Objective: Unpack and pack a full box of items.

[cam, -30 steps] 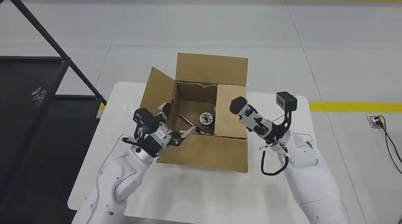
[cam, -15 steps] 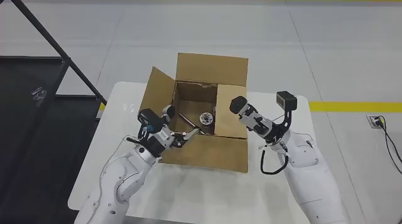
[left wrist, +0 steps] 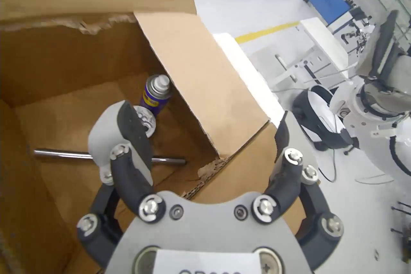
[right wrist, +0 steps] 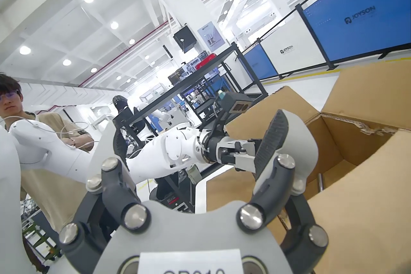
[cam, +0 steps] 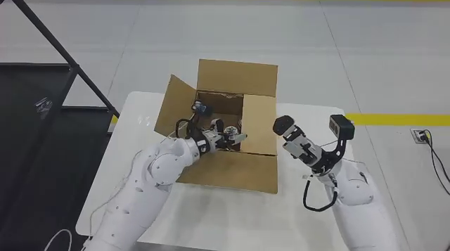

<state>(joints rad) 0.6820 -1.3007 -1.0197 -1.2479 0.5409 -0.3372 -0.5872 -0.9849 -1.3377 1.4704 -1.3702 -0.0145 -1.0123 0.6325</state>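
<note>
The open cardboard box (cam: 232, 170) sits in the middle of the white table (cam: 140, 110), flaps up. The left gripper (cam: 234, 137) is held level above its opening, its fingers spread wide and holding nothing (left wrist: 205, 134).

Down in the box, a blue spray can (left wrist: 155, 93) appears to stand on end by the right-hand wall, its long axis upright and nozzle cap up. Just beside it is a small round metal part (left wrist: 148, 121), half hidden by one finger (left wrist: 128, 127). A thin steel rod (left wrist: 168, 160) lies flat on the floor, its length running across the box and passing behind that same finger.

The right gripper (cam: 283, 126) hovers outside the box, near its right wall. It is also wide open and empty (right wrist: 199, 143), pointing toward the box.
</note>
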